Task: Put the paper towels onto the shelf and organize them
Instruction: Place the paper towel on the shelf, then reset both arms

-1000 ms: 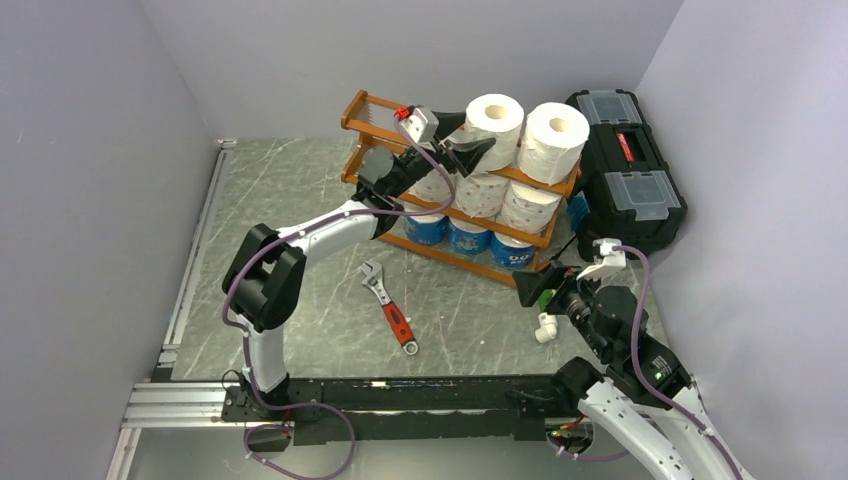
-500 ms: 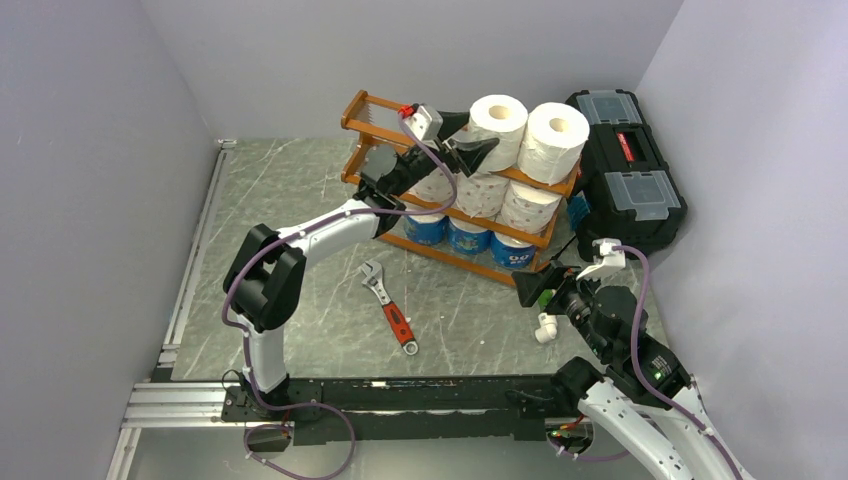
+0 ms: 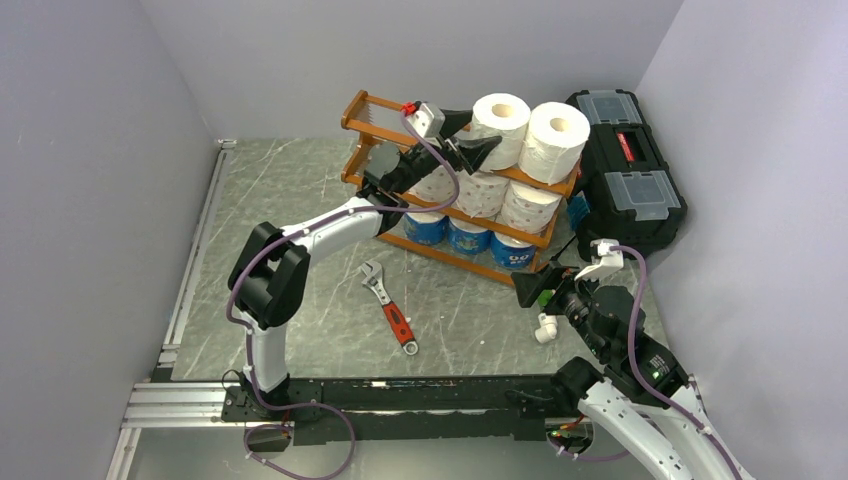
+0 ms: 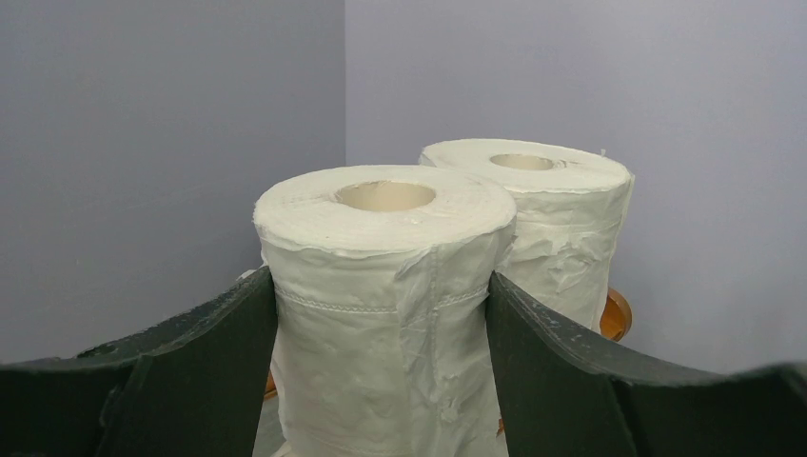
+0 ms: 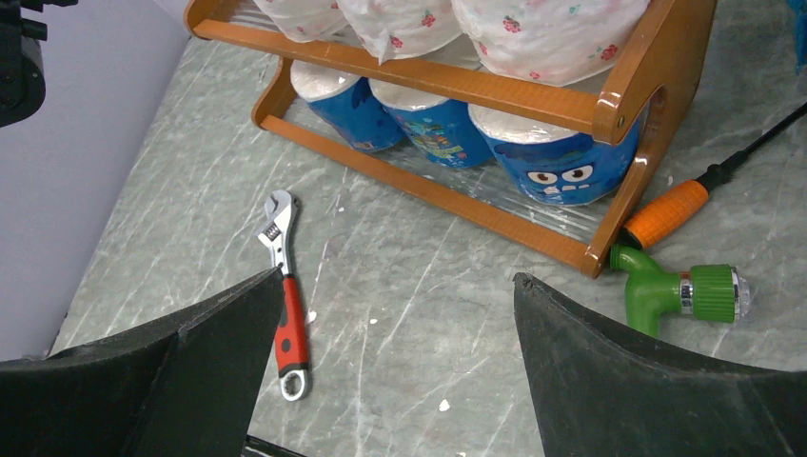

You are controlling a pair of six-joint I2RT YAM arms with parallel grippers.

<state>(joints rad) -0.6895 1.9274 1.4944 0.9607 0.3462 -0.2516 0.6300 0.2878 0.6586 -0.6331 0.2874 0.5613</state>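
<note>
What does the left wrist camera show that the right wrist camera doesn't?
Left wrist only: an upright plain white paper towel roll clamped in the left gripper, a second white roll behind it. Right wrist only: blue-wrapped rolls on the bottom tier, red-print rolls above, a red-handled steel wrench, a green hose nozzle, an orange-handled tool, the open right gripper. Both: the orange-brown wooden shelf.

Shelf (image 5: 495,90): orange-brown wood. Top-tier paper towels (image 4: 381,286): plain white. Middle-tier rolls (image 5: 542,29): white, small red print. Bottom-tier rolls (image 5: 557,169): blue wrap, cartoon faces. Wrench (image 5: 290,319): red handle, silver head. Toolbox (image 3: 625,170): black, red latch. Table (image 5: 428,314): grey, white-veined.
</note>
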